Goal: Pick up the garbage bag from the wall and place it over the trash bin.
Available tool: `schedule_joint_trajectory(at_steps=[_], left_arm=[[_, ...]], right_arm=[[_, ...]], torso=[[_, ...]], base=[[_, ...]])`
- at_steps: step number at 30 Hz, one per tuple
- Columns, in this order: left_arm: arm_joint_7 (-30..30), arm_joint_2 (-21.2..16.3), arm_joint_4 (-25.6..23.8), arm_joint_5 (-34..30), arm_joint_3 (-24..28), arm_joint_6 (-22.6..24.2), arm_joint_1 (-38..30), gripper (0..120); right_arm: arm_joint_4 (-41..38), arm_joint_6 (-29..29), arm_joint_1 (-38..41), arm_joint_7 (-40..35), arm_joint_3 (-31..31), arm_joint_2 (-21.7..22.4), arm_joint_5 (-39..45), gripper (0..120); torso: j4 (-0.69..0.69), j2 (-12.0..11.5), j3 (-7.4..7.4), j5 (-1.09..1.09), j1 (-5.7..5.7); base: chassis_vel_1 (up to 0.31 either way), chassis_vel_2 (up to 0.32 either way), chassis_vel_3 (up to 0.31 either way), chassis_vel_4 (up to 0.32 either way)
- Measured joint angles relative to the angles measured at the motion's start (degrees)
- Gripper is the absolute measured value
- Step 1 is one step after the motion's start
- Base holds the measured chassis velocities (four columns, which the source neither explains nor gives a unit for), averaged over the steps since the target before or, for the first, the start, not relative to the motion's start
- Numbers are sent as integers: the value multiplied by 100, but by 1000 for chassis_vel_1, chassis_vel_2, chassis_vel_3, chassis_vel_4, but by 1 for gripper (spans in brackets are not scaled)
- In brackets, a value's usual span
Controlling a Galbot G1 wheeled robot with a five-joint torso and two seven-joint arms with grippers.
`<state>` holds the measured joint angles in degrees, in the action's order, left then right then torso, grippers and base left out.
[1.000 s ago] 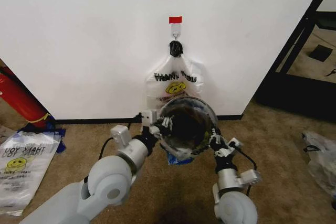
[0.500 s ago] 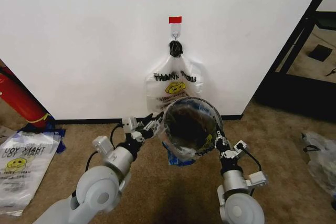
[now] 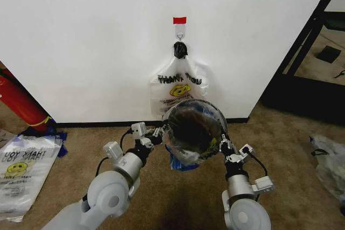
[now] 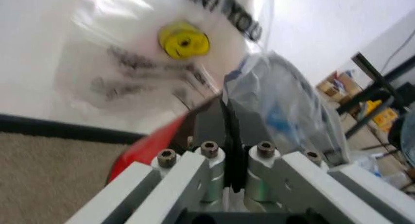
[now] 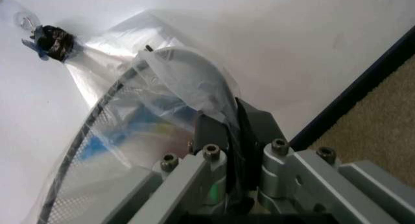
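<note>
The garbage bag (image 3: 190, 133), thin clear crinkly plastic with blue patches, is off the wall (image 3: 97, 36) and draped over the mouth of the trash bin (image 3: 186, 116), the small round black wire-mesh wastebasket held up off the carpet close to the wall. In the head view the film covers the bin's rim all round, with a loose fold and a blue patch hanging at the near side.

The left gripper (image 3: 157, 131) sits at the bin's left rim. In the left wrist view its fingers (image 4: 214, 129) are pressed tight together, and clear plastic with blue bunches just beside them; whether film is pinched between them I cannot tell. The right gripper (image 3: 223, 145) is at the bin's right rim. In the right wrist view its fingers (image 5: 214, 129) are clenched on a fold of the bag, drawn over the mesh edge.

A whitish "THANK YOU" smiley bag (image 3: 178, 87) hangs from the metal hook (image 3: 180, 37) under the red tape strip (image 3: 179, 20); that one is not the task's bag.

By my judgement the pickup is done and the placing is nearly finished. What seems left is seating the plastic evenly around the rim, tucking the slack fold, and letting go.
</note>
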<state>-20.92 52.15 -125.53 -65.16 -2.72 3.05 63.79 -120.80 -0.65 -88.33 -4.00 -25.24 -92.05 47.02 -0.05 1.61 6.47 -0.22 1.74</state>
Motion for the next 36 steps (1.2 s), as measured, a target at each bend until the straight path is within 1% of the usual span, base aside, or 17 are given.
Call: schedule_joint_trajectory(at_steps=[6, 8, 14, 21, 23, 27, 29, 30, 33, 34, 35, 36], left_arm=[[-7, -8, -19, -60, -52, -11, 27, 0], [-3, -18, -22, 30, 76, -7, 119, 0], [40, 18, 59, 184, 245, 16, 185, 0], [-45, 58, 119, -96, 222, 128, 13, 0], [-90, 29, 16, -218, 143, 216, 22, 11], [-144, -2, -189, -245, -33, 400, 73, 26], [-198, -87, -286, -163, -164, 677, 99, 36], [-198, -87, -286, -163, -164, 677, 99, 36], [-260, -164, -324, -43, -260, 891, 130, 46], [-294, -215, -329, 80, -321, 1027, 161, 53], [-300, -228, -329, 121, -335, 1060, 170, 54], [-318, -272, -329, 279, -367, 1137, 214, 61]], right_arm=[[4, -6, -15, 5, -9, 16, -1, 1], [-16, -3, -13, 7, 14, 4, -4, 1], [-112, 21, -47, 20, 46, -3, -5, 1], [-174, 20, -140, 67, 36, 3, -6, 1], [-174, 13, -163, 79, 31, -1, -16, 1], [-147, 2, -151, 86, 34, -4, -29, 1], [-130, 1, -117, 85, 37, -4, -38, 1], [-130, 1, -117, 85, 37, -4, -38, 1], [-123, 1, -94, 76, 38, -5, -40, 1], [-114, 2, -82, 64, 32, -5, -39, 1], [-112, 2, -79, 63, 30, -6, -37, 1], [-97, 0, -66, 55, 17, -6, -30, 1]], torso=[[0, 0, 0, 0, 0], [0, 0, 0, 0, 0], [1, 0, 0, 0, 0], [-1, 0, 0, 0, 0], [-1, 0, 0, 0, 0], [0, 0, 0, 0, 0], [0, 0, 0, 0, 0], [0, 0, 0, 0, 0], [0, 0, 0, 0, 0], [0, 0, 0, 0, 0], [0, 0, 0, 0, 0], [0, 0, 0, 0, 0]], base=[[0, 0, 0, 0], [0, 0, 0, 0], [0, 0, 0, 0], [0, 0, 0, 0], [0, 0, 0, 0], [0, 0, 0, 0], [0, 0, 0, 0], [0, 0, 0, 0], [0, 0, 0, 0], [0, 0, 0, 0], [0, 0, 0, 0], [0, 0, 0, 0]])
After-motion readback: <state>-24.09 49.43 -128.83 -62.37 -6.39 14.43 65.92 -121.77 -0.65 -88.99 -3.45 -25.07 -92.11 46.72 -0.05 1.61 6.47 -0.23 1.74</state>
